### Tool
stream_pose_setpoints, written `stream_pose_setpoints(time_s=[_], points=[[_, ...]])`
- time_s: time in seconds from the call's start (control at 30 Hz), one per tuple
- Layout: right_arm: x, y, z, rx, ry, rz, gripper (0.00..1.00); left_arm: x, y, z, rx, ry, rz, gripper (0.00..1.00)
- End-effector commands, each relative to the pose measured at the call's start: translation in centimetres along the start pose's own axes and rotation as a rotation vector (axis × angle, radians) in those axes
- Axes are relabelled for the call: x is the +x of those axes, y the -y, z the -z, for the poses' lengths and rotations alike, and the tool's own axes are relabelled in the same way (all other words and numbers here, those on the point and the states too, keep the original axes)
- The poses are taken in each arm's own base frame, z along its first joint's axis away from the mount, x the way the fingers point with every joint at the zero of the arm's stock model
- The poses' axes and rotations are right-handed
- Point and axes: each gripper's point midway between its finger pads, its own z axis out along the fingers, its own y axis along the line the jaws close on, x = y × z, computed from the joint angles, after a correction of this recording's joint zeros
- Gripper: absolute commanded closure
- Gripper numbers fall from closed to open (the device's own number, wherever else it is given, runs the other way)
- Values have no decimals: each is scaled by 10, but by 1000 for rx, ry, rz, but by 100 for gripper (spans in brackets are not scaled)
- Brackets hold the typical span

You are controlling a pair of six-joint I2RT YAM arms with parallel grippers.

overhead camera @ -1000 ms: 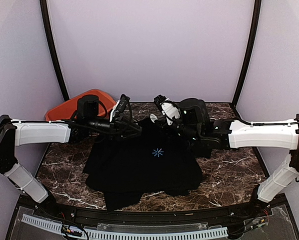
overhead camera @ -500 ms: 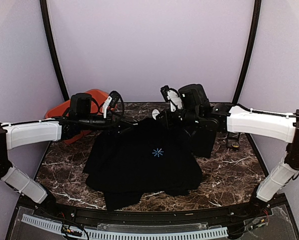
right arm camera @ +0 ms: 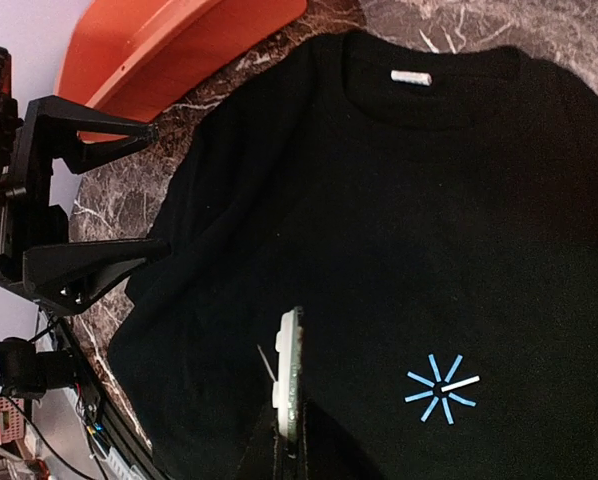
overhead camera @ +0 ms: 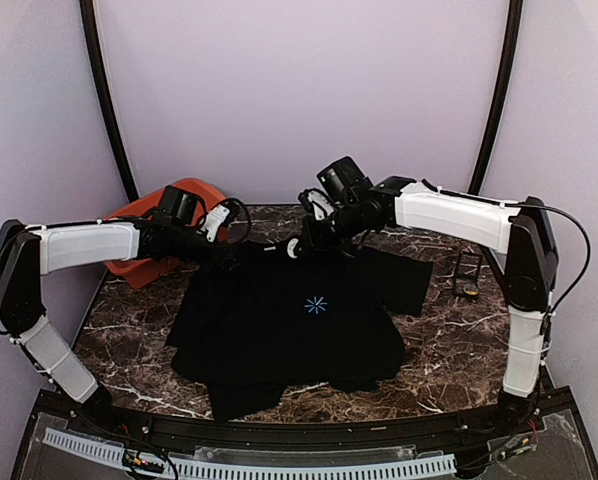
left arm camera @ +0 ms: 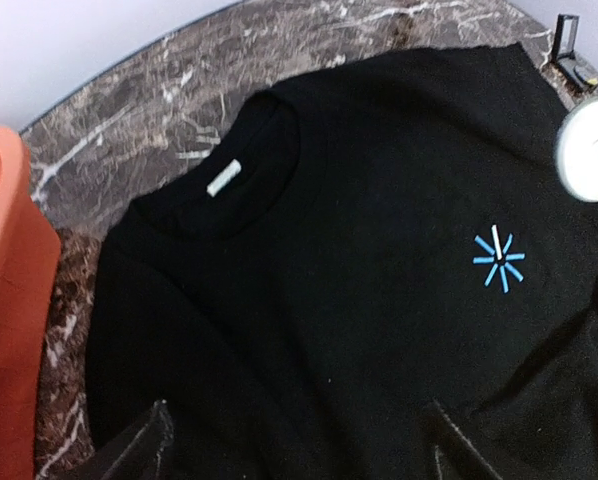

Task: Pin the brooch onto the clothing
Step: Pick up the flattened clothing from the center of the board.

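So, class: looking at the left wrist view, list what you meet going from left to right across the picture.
orange tray → white neck label → light-blue starburst print → brooch, a pale round disc at the right edge.

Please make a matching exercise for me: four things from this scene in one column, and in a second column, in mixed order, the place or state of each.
1 brooch
2 left gripper
3 T-shirt
4 orange tray

A spread on the table
B open and empty
C at the far left corner
D held in the right gripper

Pairs: 1-D, 2-B, 3-A, 4-C
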Motion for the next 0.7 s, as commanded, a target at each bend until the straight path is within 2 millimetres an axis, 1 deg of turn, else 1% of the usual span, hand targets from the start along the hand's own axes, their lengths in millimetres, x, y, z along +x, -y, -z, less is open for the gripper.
stream_pose_setpoints(time_s=[0.0, 0.03, 0.07, 0.1, 0.13, 0.17, 0.23, 0.4, 0.43, 0.57, 0.67], points=[[10, 19, -3, -54, -118, -136, 100, 30, 1, -8, 17, -144, -88, 21], [11, 23, -5, -54, -124, -151, 100, 31, 2, -9, 30, -150, -99, 23], [12, 28, -7, -49, -127, -159, 100, 33, 7, -11, 57, -153, -102, 29], [12, 31, -9, -45, -127, -164, 100, 34, 10, -12, 81, -153, -100, 32], [13, 33, -10, -39, -128, -164, 100, 36, 11, -15, 86, -162, -90, 37], [13, 34, -12, -35, -128, -165, 100, 38, 10, -17, 83, -170, -83, 39], [13, 34, -14, -37, -130, -165, 100, 47, 6, -26, 71, -213, -65, 50], [10, 35, -17, -37, -124, -164, 100, 70, -6, -40, 12, -322, -32, 54], [10, 35, -18, -35, -124, -164, 100, 74, -7, -44, 10, -336, -26, 57], [9, 35, -17, -34, -117, -160, 100, 82, -12, -50, -12, -369, -1, 63], [9, 34, -16, -35, -116, -154, 100, 85, -14, -52, -24, -384, 6, 65]])
